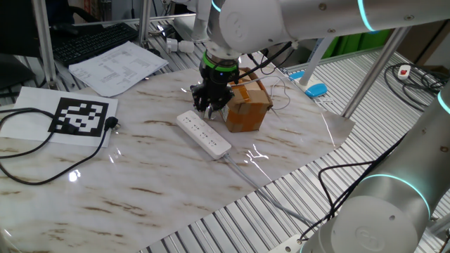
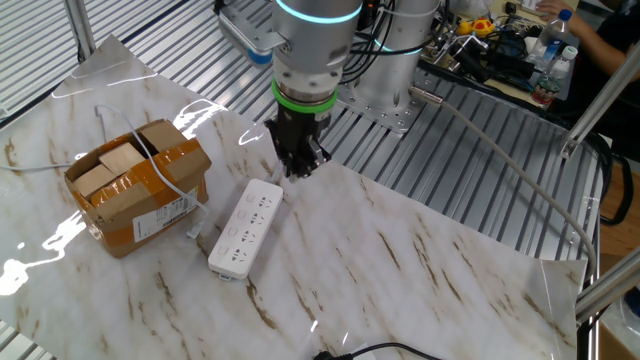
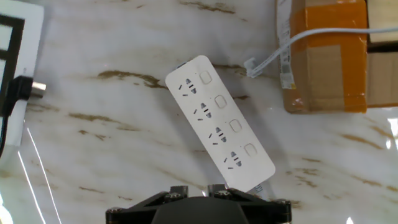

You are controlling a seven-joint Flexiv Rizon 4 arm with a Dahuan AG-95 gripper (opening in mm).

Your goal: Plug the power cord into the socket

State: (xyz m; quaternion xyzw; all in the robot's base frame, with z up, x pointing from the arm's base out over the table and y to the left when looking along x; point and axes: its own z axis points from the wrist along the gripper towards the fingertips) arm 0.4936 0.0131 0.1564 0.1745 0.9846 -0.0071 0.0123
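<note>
Here the socket (image 2: pixel 246 228) lies flat on the marble tabletop (image 2: pixel 420 270), approx. in the middle, just beside a cardboard box (image 2: pixel 135 190) with orange tape. The pincer (image 2: pixel 297 165) points down, above the tabletop near one end of the socket. Its fingers look close together, w/ nothing seen between them. A black plug (image 3: pixel 23 90) lies well apart, near a marker sheet (image 1: pixel 81 116).

Jaws (image 2: pixel 298 160) above white socket (image 2: pixel 246 228)
</note>
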